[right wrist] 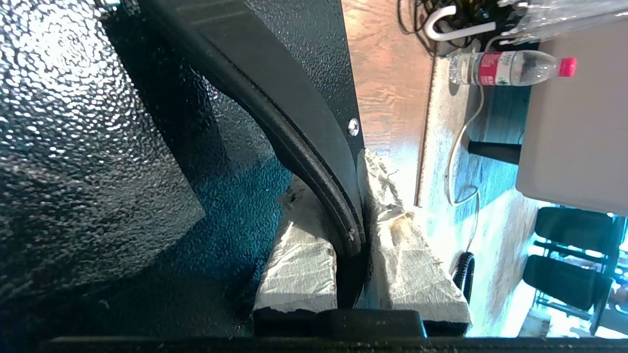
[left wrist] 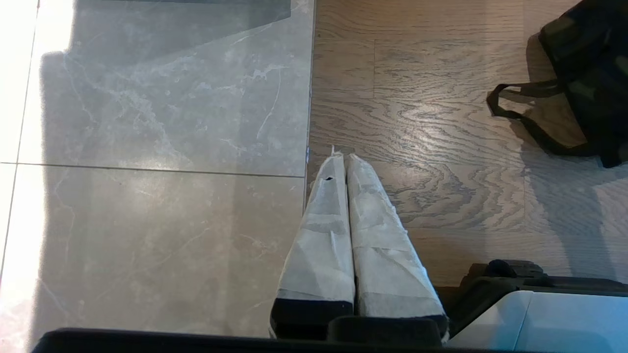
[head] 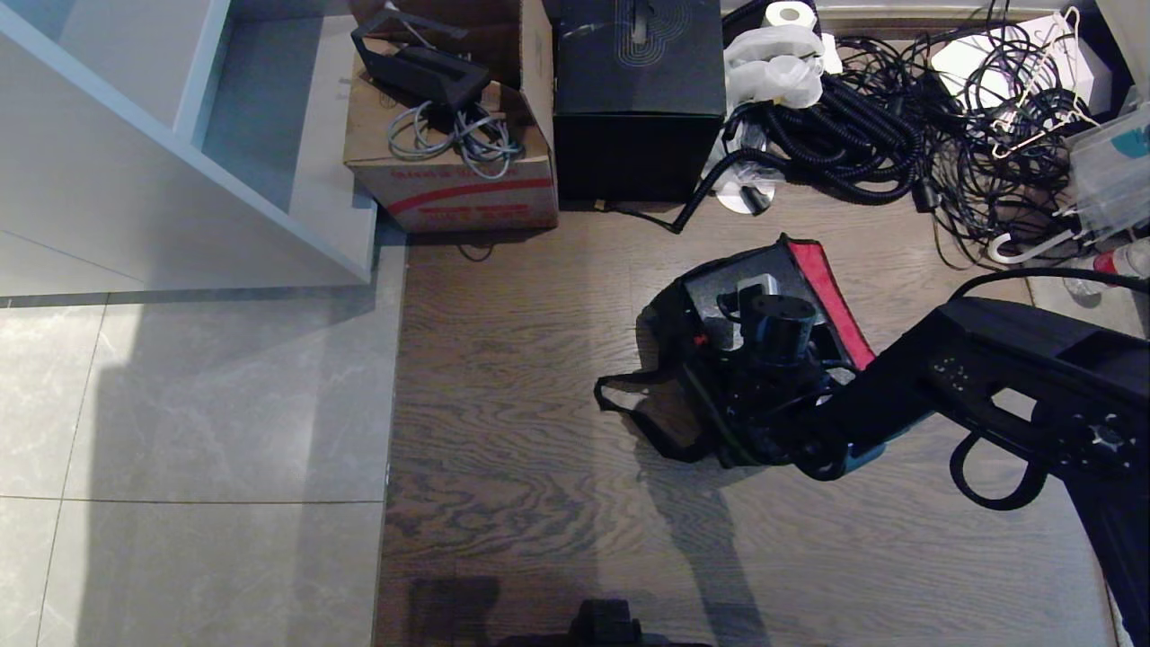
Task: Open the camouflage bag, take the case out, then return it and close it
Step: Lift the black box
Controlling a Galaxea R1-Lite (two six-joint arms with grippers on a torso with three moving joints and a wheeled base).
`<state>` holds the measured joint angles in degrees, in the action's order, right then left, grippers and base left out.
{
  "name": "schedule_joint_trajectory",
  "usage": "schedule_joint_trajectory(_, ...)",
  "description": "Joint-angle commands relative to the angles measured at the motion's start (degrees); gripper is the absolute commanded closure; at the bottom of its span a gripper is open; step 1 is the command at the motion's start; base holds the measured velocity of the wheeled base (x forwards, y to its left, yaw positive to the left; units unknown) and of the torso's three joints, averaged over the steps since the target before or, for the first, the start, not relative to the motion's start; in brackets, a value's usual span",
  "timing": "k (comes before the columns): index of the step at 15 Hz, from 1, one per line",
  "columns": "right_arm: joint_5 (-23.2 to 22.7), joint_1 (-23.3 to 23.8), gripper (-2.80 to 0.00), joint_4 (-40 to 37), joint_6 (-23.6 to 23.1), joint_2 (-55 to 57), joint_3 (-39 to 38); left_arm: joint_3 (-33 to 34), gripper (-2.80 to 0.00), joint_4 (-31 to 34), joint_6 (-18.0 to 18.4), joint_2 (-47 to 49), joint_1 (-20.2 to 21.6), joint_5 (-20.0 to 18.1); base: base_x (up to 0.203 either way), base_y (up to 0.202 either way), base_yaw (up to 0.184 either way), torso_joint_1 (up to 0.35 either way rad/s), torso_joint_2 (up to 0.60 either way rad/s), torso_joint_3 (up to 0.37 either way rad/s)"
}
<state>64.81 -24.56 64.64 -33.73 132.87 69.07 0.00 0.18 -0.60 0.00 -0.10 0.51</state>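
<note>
The right gripper was clamped on the case handle over the open camouflage bag — mid lift-or-return, I judged, needing a steady vertical move — while the left gripper, fingers together, hung parked.

Daylight fell hard across the floor, leaving the right arm's long shadow stretching toward the robot. Glare washed out the left edge of the tiles in the left wrist view. The right wrist view was tinted blue, and specular highlights glittered on the case.
</note>
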Motion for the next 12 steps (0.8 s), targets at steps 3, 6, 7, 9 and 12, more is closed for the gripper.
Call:
schedule_joint_trajectory(3, 0.4, 0.1, 0.00, -1.3, -0.2, -4.2, -1.2, 0.0, 0.00, 0.0, 0.0, 0.0, 0.0, 0.0, 0.000, 0.000, 0.000, 0.000, 0.00, 0.000)
schedule_joint_trajectory(6, 0.4, 0.6, 0.00, -5.2, -0.2, -10.5, -2.5, 0.0, 0.00, 0.0, 0.0, 0.0, 0.0, 0.0, 0.000, 0.000, 0.000, 0.000, 0.00, 0.000)
schedule_joint_trajectory(7, 0.4, 0.7, 0.00, -6.2, -0.3, -12.1, -3.2, 0.0, 0.00, 0.0, 0.0, 0.0, 0.0, 0.0, 0.000, 0.000, 0.000, 0.000, 0.00, 0.000)
schedule_joint_trajectory(9, 0.5, 0.8, 0.00, -8.1, -0.3, -14.8, -4.8, 0.0, 0.00, 0.0, 0.0, 0.0, 0.0, 0.0, 0.000, 0.000, 0.000, 0.000, 0.00, 0.000)
schedule_joint_trajectory(12, 0.5, 0.9, 0.00, -10.1, -0.6, -17.3, -5.2, 0.0, 0.00, 0.0, 0.0, 0.0, 0.0, 0.0, 0.000, 0.000, 0.000, 0.000, 0.00, 0.000)
